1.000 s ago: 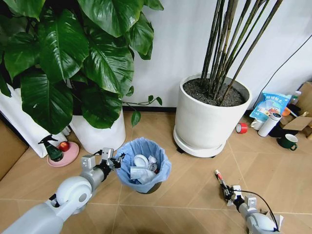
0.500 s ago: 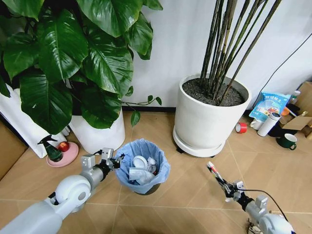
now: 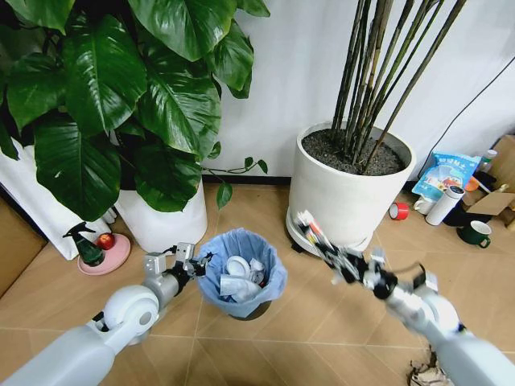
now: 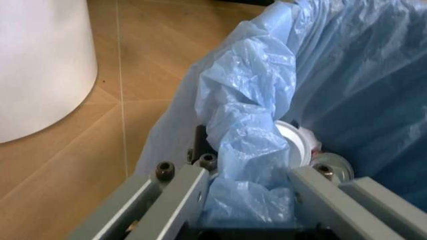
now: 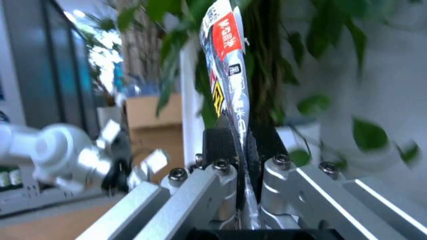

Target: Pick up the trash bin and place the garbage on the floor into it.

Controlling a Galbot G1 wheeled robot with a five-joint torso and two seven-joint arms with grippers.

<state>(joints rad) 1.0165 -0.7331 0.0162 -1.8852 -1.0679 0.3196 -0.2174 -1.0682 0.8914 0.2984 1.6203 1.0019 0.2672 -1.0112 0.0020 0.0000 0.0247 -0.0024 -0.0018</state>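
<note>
Where the chevron-tiled floor (image 3: pixel 265 338) lies between the two white plant pots, the trash bin (image 3: pixel 241 273) stands, its crinkled light-blue bag (image 4: pixel 260 150) folded over the rim and white paper and a white disc already lying inside. The left hand (image 3: pixel 195 265) is at the bin's left edge, its fingers (image 4: pixel 180 195) closed over the bagged rim, one outside and one inside, as the left wrist view shows close up. To the right of the bin and raised above the floor, the right hand (image 3: pixel 342 264) is clamped on a flat red, white and black wrapper (image 3: pixel 310 227); in the right wrist view the wrapper (image 5: pixel 230 75) stands up from between the shut fingers (image 5: pixel 200 195). The wrapper's free end points up and left, in front of the right-hand white pot (image 3: pixel 342 197) with its dark stems. The wrapper has not yet reached the bin's opening. A crumpled brownish scrap (image 3: pixel 426 374) lies on the tiles near the right arm's lower part. Farther left, by the leafy plant's pot (image 3: pixel 165 221), a green spray bottle (image 3: pixel 84 244) sits on a pink dish (image 3: pixel 109 256).
</note>
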